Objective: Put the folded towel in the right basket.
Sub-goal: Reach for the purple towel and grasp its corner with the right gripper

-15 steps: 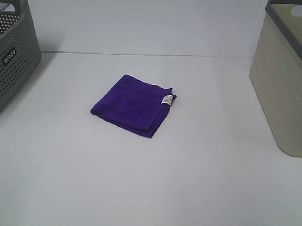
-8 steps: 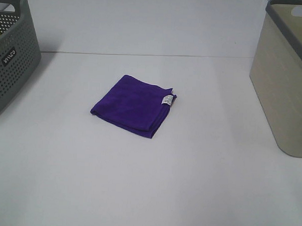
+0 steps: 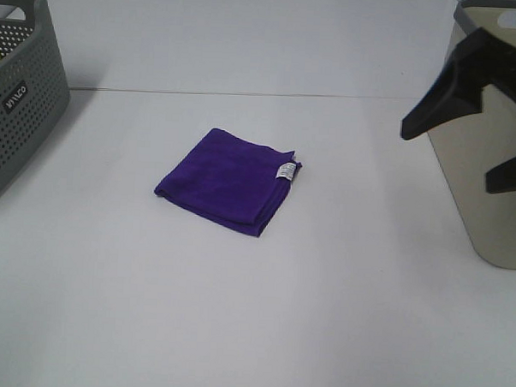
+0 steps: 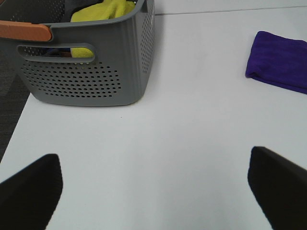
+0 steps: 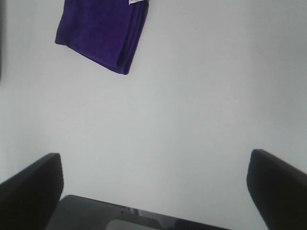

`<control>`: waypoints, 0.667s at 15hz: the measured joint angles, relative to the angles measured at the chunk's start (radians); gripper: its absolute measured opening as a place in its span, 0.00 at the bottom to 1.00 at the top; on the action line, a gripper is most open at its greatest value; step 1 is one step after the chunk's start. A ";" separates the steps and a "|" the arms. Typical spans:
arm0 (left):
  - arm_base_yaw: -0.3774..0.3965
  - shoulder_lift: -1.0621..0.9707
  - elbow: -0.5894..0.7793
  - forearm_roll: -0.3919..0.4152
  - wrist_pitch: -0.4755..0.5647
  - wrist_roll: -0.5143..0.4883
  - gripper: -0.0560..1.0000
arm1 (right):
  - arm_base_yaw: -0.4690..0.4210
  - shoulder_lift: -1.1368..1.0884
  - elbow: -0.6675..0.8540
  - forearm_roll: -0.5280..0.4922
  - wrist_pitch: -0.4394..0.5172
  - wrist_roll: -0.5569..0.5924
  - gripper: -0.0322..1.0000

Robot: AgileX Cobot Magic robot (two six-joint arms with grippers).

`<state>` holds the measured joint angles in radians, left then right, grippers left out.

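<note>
Both the left claw [image 4: 153, 189] and right claw [image 3: 448, 157] gape empty; the towel [image 3: 229, 179] looks soft and floppy, so I'd pinch all layers beside its label [image 3: 286, 171].

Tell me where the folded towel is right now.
In the exterior high view the folded towel lies flat on the table, left of centre, between the grey basket and the beige basket, touching neither.

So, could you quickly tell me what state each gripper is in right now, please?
Left gripper: open, holding nothing.
Right gripper: open, holding nothing.
</note>
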<state>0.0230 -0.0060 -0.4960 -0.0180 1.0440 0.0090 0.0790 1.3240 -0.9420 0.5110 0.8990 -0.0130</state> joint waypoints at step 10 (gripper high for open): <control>0.000 0.000 0.000 0.000 0.000 0.000 0.99 | 0.225 0.576 -0.218 0.169 -0.304 -0.006 0.93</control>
<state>0.0230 -0.0060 -0.4960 -0.0180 1.0440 0.0090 0.3040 1.9000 -1.1600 0.6800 0.5950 -0.0190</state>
